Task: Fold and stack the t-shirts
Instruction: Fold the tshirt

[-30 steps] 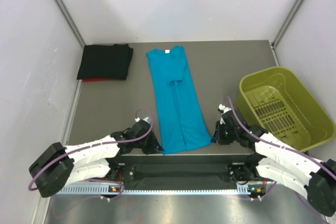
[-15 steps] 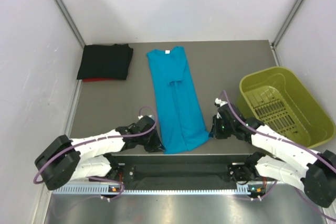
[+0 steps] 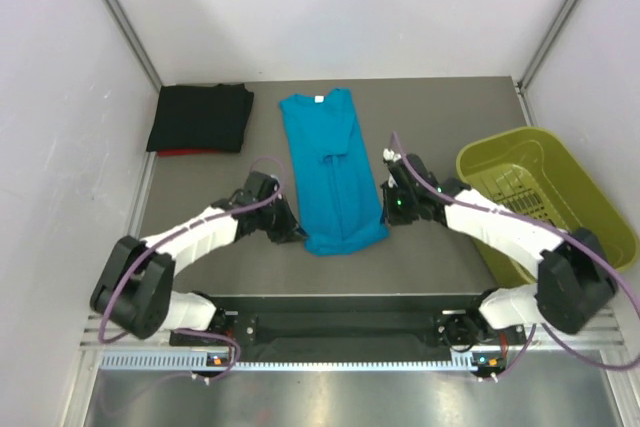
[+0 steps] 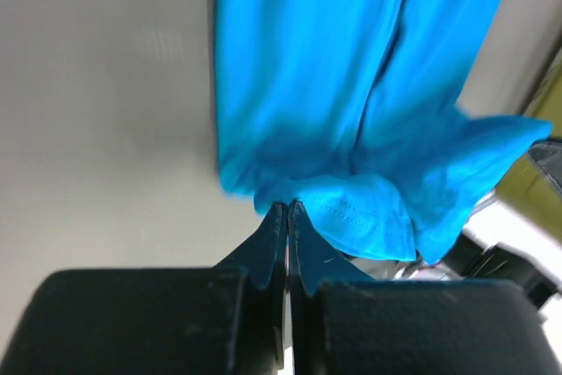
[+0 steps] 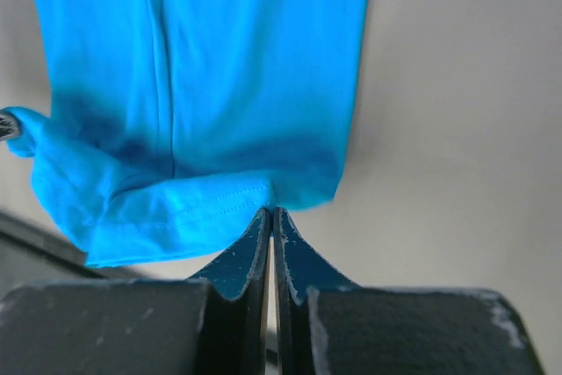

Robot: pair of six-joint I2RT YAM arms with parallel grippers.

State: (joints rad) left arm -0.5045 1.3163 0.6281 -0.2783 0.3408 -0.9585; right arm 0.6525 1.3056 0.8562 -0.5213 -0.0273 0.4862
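Here the left end effector (image 4: 287, 208) and right end effector (image 5: 270, 211) clamp the teal shirt's (image 3: 335, 172) near hem mid-way across the desk (image 3: 440, 117), black shirt (image 3: 200, 117) already folded far-left, so hem-to-collar fold and stacking remain.

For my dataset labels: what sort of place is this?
Probably a lab robot cell, not a home: bare white walls enclose a grey table, with the left arm and right arm mounted at its near edge.
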